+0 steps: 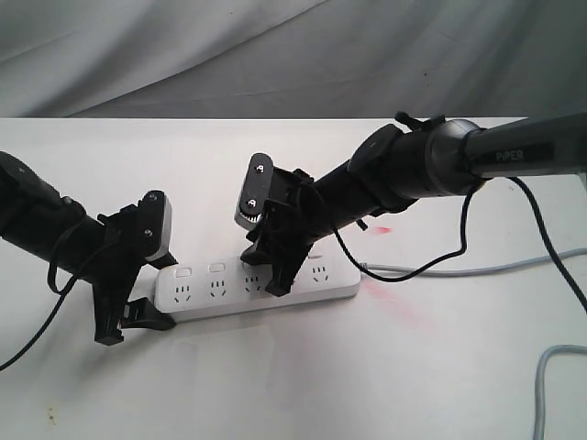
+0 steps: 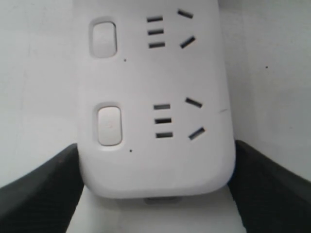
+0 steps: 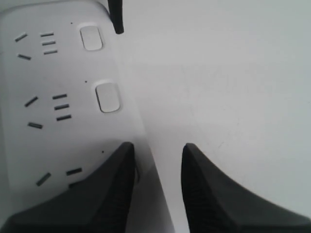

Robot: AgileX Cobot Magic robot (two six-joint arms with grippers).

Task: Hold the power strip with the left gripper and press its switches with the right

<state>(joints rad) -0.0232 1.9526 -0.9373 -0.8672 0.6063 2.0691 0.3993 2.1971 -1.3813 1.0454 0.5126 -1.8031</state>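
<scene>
The power strip [image 1: 229,295] lies flat on the white surface [image 1: 385,385], long axis running left to right in the exterior view, sockets and switches [image 1: 217,268] facing up. The switches sit in a row along the far long edge. A grey cord [image 1: 440,270] leaves the strip's right end and runs off toward the right.

The left gripper [image 1: 136,328] is at the strip's left end. In the left wrist view its jaws are spread to the strip's width, one finger [image 2: 43,194] against each long side, holding the rounded end between them.

The right gripper [image 1: 264,273] is angled down over the middle of the strip, on the arm lettered "PIPER". In the right wrist view its jaws are narrow, with a small gap and nothing between them. One finger [image 3: 97,194] overlaps the switch-side edge; the other is over bare surface. Whether the finger touches a switch cannot be told.
</scene>
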